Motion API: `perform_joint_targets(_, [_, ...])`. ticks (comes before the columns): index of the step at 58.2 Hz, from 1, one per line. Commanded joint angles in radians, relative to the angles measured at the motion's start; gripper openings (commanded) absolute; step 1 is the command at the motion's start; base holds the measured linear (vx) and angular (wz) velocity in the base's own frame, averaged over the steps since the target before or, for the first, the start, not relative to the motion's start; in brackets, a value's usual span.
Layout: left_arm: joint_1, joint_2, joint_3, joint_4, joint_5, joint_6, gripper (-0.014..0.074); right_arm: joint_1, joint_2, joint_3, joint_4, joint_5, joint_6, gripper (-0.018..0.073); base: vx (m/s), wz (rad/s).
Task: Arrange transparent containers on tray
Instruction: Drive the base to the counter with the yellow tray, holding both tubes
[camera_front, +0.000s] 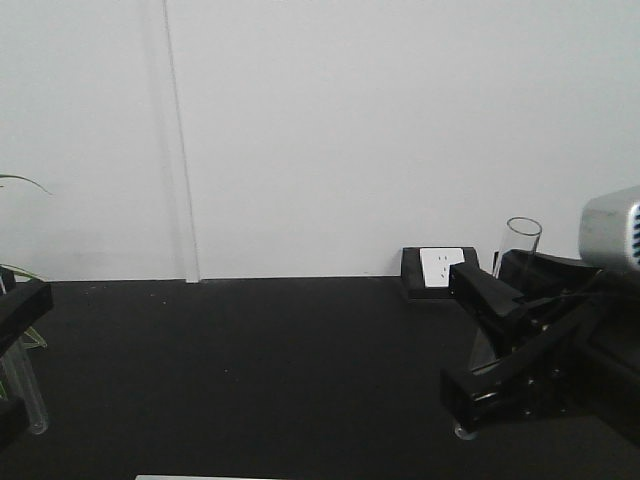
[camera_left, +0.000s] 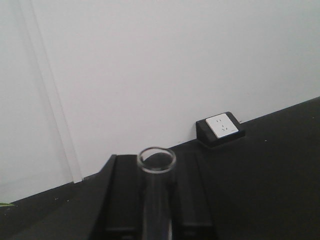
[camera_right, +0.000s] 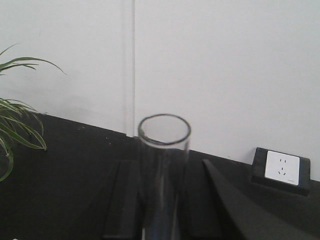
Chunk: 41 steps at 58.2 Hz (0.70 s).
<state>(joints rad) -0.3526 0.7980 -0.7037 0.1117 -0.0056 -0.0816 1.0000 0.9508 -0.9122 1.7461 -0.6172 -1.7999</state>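
My left gripper (camera_left: 156, 172) is shut on the slim glass tube (camera_left: 156, 159); its round rim stands up between the black fingers (camera_left: 125, 195). In the front view that tube (camera_front: 32, 395) hangs down at the far left edge, beside the left gripper (camera_front: 18, 340). The wider glass tube (camera_right: 164, 131) sits upright between the fingers (camera_right: 129, 200) of my right gripper (camera_right: 164, 170), which is shut on it. At the right of the front view the wider tube (camera_front: 522, 237) pokes up above the right gripper (camera_front: 500, 330). The yellow tray is out of view.
A black tabletop (camera_front: 260, 370) runs back to a white wall. A black block with a white socket (camera_front: 447, 265) stands against the wall at the right. Green plant leaves (camera_right: 15, 125) hang in at the left. A pale strip (camera_front: 200, 477) shows at the bottom edge.
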Motion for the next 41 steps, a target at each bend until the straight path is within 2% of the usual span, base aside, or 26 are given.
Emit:
perform_joint_targets(1, [-0.006,-0.006,-0.034,-0.009,-0.083,-0.002,0.0083,-0.004,-0.012,-0.037,0.025,0.022,-0.016,0.017,0.0,0.0])
perform_joint_targets(41, [-0.006,-0.006,-0.034,-0.009,-0.084,-0.002,0.0083,-0.004,-0.01,-0.037,0.025,0.023,-0.016,0.017,0.0,0.0])
